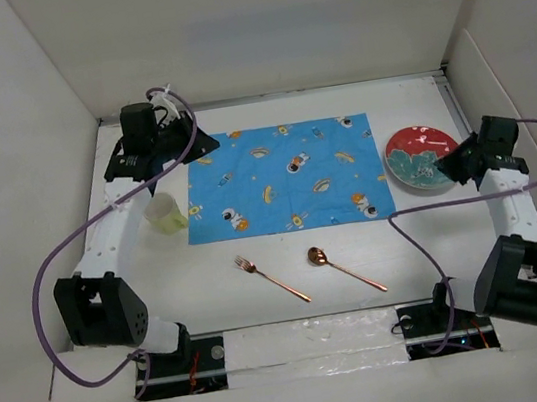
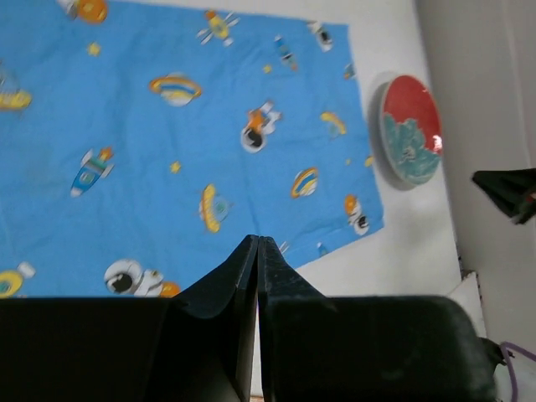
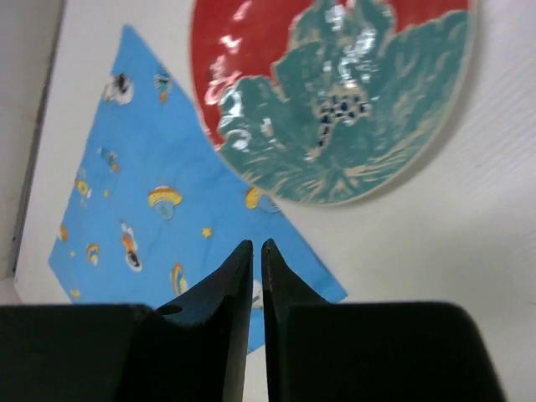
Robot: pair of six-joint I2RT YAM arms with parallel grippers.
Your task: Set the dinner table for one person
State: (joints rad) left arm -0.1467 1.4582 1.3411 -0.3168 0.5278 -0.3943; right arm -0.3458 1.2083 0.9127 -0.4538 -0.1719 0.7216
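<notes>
The white dinner table (image 1: pixel 407 251) carries a blue cartoon-print mat (image 1: pixel 285 178) at its middle. A red and teal plate (image 1: pixel 422 158) lies right of the mat. A copper fork (image 1: pixel 270 278) and a copper spoon (image 1: pixel 344 268) lie in front of the mat. A pale yellow-green cup (image 1: pixel 164 214) stands at the mat's left edge. My left gripper (image 1: pixel 207 152) hangs over the mat's far left corner, shut and empty (image 2: pixel 257 240). My right gripper (image 1: pixel 444 169) is at the plate's right rim, shut and empty (image 3: pixel 256 244). The plate (image 3: pixel 335 92) fills the top of the right wrist view.
White walls (image 1: pixel 33 115) enclose the table at the left, back and right. Purple cables (image 1: pixel 50 264) loop beside both arms. The left wrist view shows the mat (image 2: pixel 167 151), the plate (image 2: pixel 410 130) and the right gripper (image 2: pixel 511 193).
</notes>
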